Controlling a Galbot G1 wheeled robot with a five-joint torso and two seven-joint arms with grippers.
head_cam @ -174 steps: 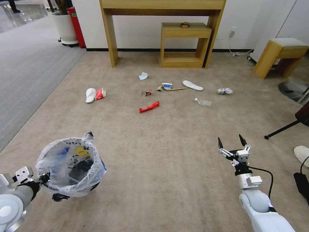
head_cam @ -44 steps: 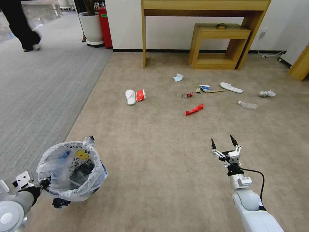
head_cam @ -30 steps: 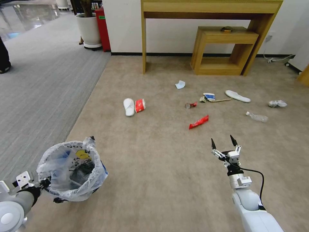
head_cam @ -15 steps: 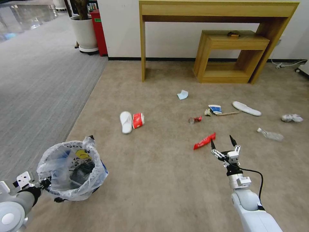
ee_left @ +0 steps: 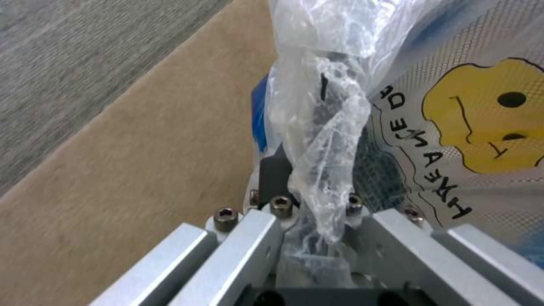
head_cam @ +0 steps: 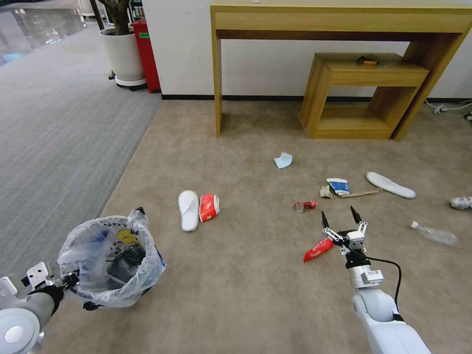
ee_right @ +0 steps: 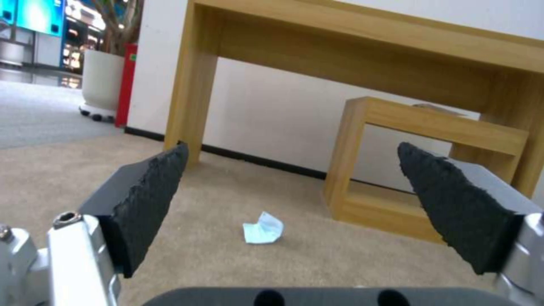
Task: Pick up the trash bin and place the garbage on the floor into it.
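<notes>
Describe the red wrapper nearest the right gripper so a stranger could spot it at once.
Start at the tall wooden table against the wall and come forward over the beige carpet, past the scattered litter. The long red wrapper lies flat beside the open right gripper; unlike the squat red wrapper, no slipper adjoins it.

You're in an office-like lobby: beige carpet (head_cam: 236, 275) meets grey striped carpet (head_cam: 59, 137), wooden console table (head_cam: 339, 22) against the wall, potted plant (head_cam: 120, 54) left of it.
</notes>
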